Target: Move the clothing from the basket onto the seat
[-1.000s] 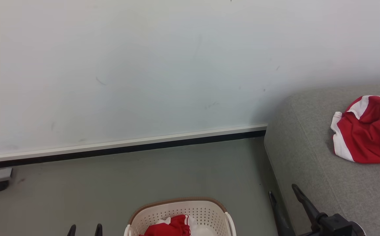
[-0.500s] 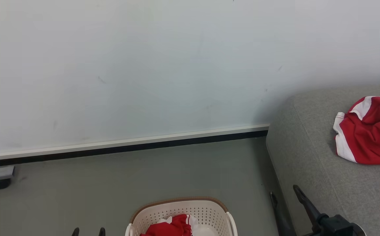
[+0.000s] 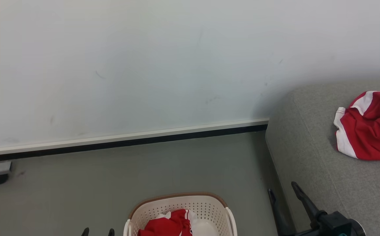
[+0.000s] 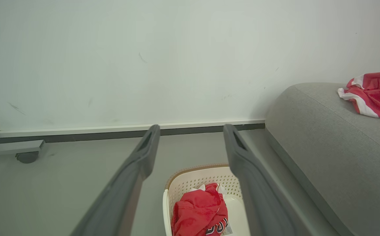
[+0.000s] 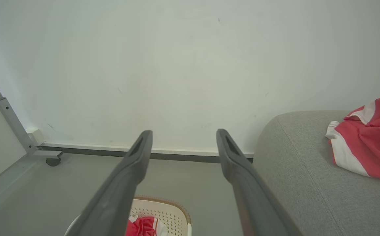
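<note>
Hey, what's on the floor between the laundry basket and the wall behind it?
Nothing. In the head view, the grey floor between the basket and the dark skirting under the wall is bare.

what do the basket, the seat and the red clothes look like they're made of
Basket: likely moulded plastic, cream, smooth, walls punched with holes.
Seat: grey woven upholstery, matte; weave and seam show.
Clothes: soft cloth with white trim, crumpled in folds; fibre unclear.

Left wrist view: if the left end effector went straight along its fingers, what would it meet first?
Probably the wall just above the baseboard. The open left end effector seems aimed over the basket, though depth is unclear.
</note>
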Robot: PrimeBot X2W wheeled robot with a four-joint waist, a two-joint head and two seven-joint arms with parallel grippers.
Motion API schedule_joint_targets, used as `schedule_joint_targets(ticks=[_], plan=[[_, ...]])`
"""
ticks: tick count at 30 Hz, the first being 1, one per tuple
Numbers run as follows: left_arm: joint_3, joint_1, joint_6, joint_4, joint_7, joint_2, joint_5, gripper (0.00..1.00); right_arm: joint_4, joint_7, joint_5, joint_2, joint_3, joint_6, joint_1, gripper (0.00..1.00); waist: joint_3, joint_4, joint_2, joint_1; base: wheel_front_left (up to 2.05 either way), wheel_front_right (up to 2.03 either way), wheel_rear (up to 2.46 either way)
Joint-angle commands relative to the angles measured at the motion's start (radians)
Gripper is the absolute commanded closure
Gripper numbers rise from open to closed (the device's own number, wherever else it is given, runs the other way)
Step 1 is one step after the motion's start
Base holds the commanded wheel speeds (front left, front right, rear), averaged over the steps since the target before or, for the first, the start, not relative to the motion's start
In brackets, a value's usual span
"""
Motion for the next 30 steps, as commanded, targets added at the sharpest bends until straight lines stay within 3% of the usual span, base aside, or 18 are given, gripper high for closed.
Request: schedule_joint_targets(ticks=[1, 6, 15, 30], plan=[[-0.004, -0.019, -0.005, 0.012, -0.005, 0.0, 0.003, 0.0, -0.004, 0.0, -0.003, -0.003, 0.004, -0.001, -0.014, 0.0, 0.02, -0.009, 0.0, 0.0001, 0.0, 0.0, 0.0], [-0.037, -0.068, -0.019, 0.079, -0.005, 0.0, 0.018, 0.0, -0.015, 0.0, -0.009, -0.01, 0.012, -0.001, -0.062, 0.0, 0.08, -0.026, 0.0, 0.0001, 0.0, 0.0, 0.0], [-0.106, -0.274, -0.042, 0.225, -0.005, 0.023, 0.008, 0.0, -0.055, 0.0, -0.028, -0.023, 0.013, -0.001, -0.238, 0.0, 0.308, -0.073, 0.0, 0.0001, 0.0, 0.0, 0.0], [-0.353, -0.713, -0.044, 0.601, -0.005, 0.128, 0.039, 0.0, -0.164, 0.0, -0.077, 0.011, -0.003, -0.001, -0.442, 0.0, 0.645, -0.146, 0.0, 0.0001, 0.0, 0.0, 0.0]])
